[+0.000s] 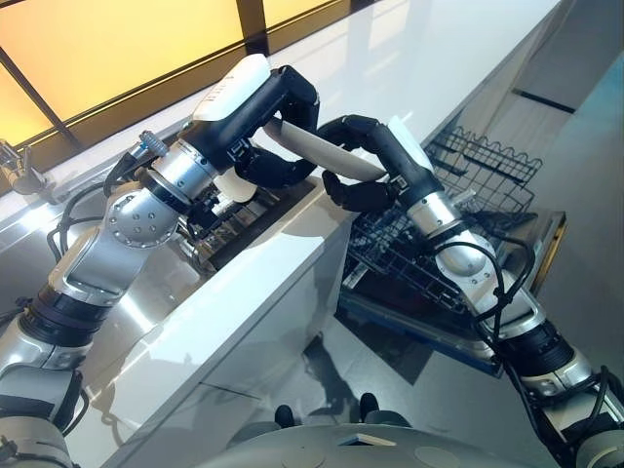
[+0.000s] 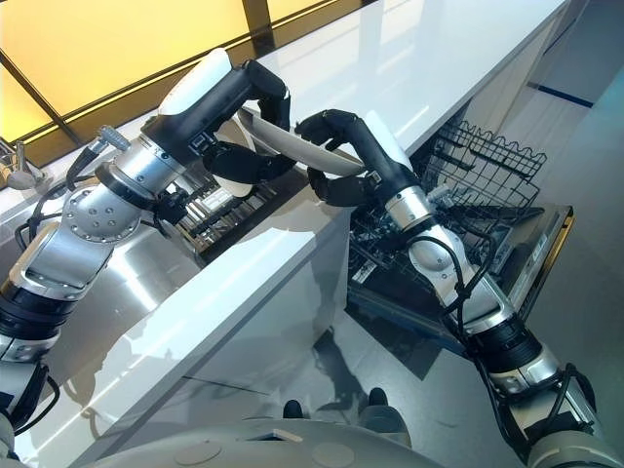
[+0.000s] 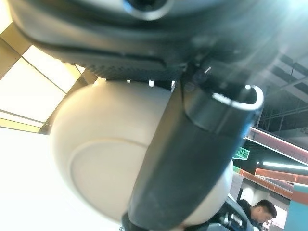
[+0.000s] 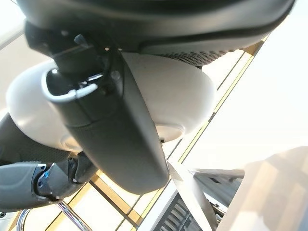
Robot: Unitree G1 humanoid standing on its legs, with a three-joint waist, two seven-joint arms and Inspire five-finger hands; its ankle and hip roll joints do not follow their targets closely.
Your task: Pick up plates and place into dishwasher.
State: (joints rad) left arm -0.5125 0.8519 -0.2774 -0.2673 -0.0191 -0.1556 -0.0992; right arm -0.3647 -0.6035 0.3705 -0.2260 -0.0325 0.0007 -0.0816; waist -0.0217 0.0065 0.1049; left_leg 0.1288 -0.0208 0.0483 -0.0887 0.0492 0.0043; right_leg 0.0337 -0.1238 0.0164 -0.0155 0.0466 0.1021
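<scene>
A pale plate (image 1: 327, 156) hangs tilted over the counter's front edge, held in my left hand. My left hand (image 1: 292, 97) is curled over its left rim. In the left wrist view the thumb (image 3: 183, 168) lies across the plate's underside (image 3: 106, 154). My right hand (image 1: 375, 136) is closing on the right rim, and its thumb (image 4: 115, 139) crosses the plate (image 4: 178, 91) in the right wrist view. The open dishwasher's wire rack (image 1: 478, 166) stands just right of and below the hands, above the lowered door (image 1: 453, 331).
A white counter (image 1: 244, 302) runs diagonally across the view. A dark dish rack (image 1: 244, 219) sits in the sink under the left arm, and a faucet (image 1: 19, 171) stands at the far left. A person (image 3: 260, 214) appears far off in the left wrist view.
</scene>
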